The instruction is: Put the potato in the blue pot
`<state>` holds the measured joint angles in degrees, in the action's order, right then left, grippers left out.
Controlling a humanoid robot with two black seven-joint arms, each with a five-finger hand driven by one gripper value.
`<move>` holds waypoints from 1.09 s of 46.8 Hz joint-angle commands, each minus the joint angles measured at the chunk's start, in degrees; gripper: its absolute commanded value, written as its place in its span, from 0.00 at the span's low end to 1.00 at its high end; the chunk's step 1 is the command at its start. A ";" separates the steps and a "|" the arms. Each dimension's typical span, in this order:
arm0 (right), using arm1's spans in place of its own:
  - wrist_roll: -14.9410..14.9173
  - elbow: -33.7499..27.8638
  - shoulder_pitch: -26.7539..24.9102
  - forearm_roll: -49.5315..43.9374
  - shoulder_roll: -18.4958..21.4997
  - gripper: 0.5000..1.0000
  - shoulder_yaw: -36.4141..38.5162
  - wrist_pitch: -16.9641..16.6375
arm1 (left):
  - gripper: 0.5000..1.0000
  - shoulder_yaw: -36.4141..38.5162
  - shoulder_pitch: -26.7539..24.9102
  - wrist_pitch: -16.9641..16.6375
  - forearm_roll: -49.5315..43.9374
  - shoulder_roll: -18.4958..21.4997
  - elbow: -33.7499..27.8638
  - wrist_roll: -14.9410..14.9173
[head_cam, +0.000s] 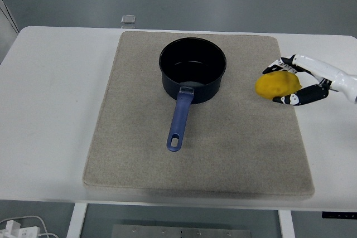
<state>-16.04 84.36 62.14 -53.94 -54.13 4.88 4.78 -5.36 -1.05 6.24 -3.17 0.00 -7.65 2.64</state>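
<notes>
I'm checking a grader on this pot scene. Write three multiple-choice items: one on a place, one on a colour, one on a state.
1. Where is the round yellow potato?
A. Inside the pot
B. In the robot's right hand, right of the pot
C. On the bare table at the left

2. What colour is the long handle of the dark blue metal pot?
A. Blue
B. Red
C. White

3. What is the state of the pot?
A. Covered by a lid
B. Tipped on its side
C. Upright and open, nothing in it

Key: 1 B, the fingers close around the potato at the right edge of the beige mat; 2 A, the handle shows blue against the mat; 3 C, its bare inside bottom is visible.
</notes>
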 commanded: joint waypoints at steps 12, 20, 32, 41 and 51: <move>0.65 -4.02 10.63 5.69 -0.10 0.00 -0.31 -4.43 | 1.00 0.00 0.00 0.00 0.00 0.00 0.00 0.00; 0.83 -4.55 12.66 6.65 1.13 0.00 -0.57 -4.43 | 1.00 0.00 0.00 0.00 0.00 0.00 0.00 0.00; 2.68 -9.82 14.06 7.44 10.79 0.00 -1.28 -4.17 | 1.00 0.00 0.00 0.00 0.00 0.00 0.00 0.00; 2.76 -18.17 16.79 10.17 22.21 0.00 -4.44 -4.34 | 1.00 0.00 0.00 0.00 0.00 0.00 0.00 0.00; 2.76 -25.73 18.81 11.58 32.76 0.00 -6.38 -4.25 | 1.00 0.00 0.00 0.00 0.00 0.00 0.00 0.00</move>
<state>-13.26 60.44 80.85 -42.60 -23.60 -1.43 0.44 -5.36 -1.04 6.24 -3.16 0.00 -7.62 2.64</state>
